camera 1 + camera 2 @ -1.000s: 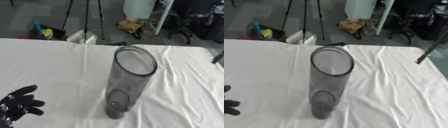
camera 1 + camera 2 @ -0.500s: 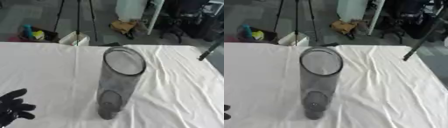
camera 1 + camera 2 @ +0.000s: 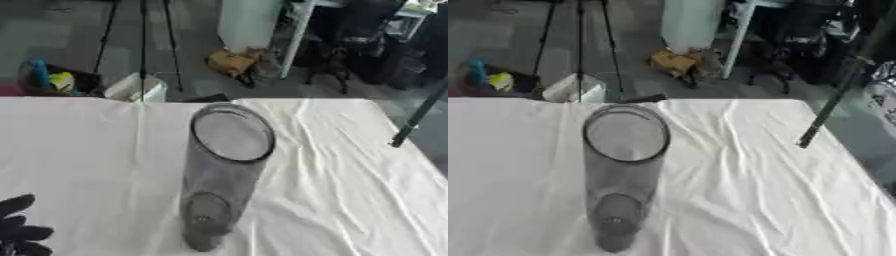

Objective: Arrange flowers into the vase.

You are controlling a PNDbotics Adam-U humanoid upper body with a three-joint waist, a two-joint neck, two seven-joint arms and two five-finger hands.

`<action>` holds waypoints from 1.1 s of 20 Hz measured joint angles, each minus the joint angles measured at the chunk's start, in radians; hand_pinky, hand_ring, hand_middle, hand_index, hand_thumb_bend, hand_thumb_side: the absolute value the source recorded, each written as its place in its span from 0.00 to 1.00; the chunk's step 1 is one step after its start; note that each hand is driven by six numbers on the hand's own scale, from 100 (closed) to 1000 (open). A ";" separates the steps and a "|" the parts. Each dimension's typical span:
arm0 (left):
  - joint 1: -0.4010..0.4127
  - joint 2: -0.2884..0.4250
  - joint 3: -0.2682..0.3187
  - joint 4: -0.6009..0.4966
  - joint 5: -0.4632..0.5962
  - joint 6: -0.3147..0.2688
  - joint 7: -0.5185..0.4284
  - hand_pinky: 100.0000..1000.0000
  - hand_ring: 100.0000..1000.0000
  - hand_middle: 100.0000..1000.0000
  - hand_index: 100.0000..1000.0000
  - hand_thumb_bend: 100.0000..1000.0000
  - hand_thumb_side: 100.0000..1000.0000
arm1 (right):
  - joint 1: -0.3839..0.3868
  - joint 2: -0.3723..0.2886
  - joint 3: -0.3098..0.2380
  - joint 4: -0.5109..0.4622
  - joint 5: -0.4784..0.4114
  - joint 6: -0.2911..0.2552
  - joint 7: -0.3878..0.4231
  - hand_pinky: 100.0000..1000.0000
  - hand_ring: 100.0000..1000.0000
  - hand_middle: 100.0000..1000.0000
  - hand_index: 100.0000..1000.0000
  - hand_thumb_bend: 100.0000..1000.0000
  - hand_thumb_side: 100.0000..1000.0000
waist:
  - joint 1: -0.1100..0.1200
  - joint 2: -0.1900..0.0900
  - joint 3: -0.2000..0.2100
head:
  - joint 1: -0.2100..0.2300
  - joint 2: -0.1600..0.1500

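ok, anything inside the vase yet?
No flowers. The vase stands upright on the white tablecloth, and through its clear wall and open mouth only its round base shows. Nothing covers the interior.

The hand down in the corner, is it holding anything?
Nothing is held. The left hand rests open at the lower left, apart from the vase. A flower stem shows at the right.

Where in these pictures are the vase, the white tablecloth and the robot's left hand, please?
vase (image 3: 229,170): left eye view, on its grey side wall.
white tablecloth (image 3: 745,190): right eye view, on bare wrinkled cloth.
left hand (image 3: 17,232): left eye view, on the dark fingers at the lower left corner.
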 measured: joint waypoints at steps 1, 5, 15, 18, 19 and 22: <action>0.000 0.000 0.000 0.000 0.000 0.000 0.000 0.59 0.70 0.86 0.81 0.11 1.00 | 0.000 0.000 -0.001 -0.006 -0.004 0.000 0.000 0.00 0.00 0.00 0.08 0.00 0.93 | 0.000 0.000 0.000 | 0.003 0.001; 0.000 0.000 0.000 0.000 0.000 0.002 0.001 0.59 0.70 0.86 0.81 0.11 1.00 | -0.002 0.000 -0.003 -0.033 -0.029 0.001 0.001 0.00 0.00 0.00 0.08 0.00 0.93 | 0.000 0.000 0.002 | 0.015 0.011; 0.001 0.000 0.000 0.000 0.001 0.007 -0.003 0.59 0.70 0.86 0.81 0.12 1.00 | -0.062 0.000 0.026 -0.135 -0.090 0.029 0.004 0.00 0.00 0.00 0.08 0.00 0.94 | 0.000 -0.001 0.018 | 0.021 0.028; 0.001 0.000 0.000 0.000 0.003 0.009 -0.005 0.59 0.70 0.86 0.81 0.12 1.00 | -0.101 0.000 0.041 -0.160 -0.119 0.047 0.011 0.00 0.00 0.00 0.08 0.00 0.93 | 0.000 -0.003 0.024 | 0.021 0.035; 0.001 0.000 0.000 0.000 0.004 0.010 -0.006 0.59 0.70 0.86 0.81 0.12 1.00 | -0.114 0.000 0.048 -0.166 -0.127 0.052 0.015 0.00 0.00 0.00 0.08 0.00 0.93 | 0.000 -0.005 0.025 | 0.020 0.036; 0.001 -0.001 0.000 0.000 0.008 0.012 -0.009 0.59 0.70 0.86 0.81 0.12 1.00 | -0.149 0.000 0.069 -0.184 -0.145 0.070 0.026 0.00 0.00 0.00 0.08 0.00 0.94 | 0.000 -0.008 0.031 | 0.014 0.036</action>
